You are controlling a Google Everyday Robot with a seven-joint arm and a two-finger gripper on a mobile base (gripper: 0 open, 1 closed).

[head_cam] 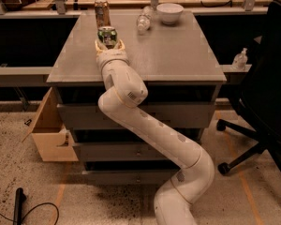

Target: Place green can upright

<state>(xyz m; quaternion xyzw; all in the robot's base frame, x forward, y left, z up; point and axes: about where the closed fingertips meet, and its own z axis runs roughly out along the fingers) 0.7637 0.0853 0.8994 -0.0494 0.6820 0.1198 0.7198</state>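
Note:
The green can (107,36) stands upright on the grey table top (168,50), left of the middle. It has a green and white label and a silver top. My gripper (108,45) is right in front of it from this view, with a finger on each side of the can. The white arm rises from the floor in front of the table and reaches over the front edge to the can.
An orange-gold can (102,12) stands upright at the back left, just beyond the green can. A clear plastic bottle (144,19) lies at the back middle beside a white bowl (170,12). An office chair (267,102) stands at the right, a cardboard box (49,130) at the lower left.

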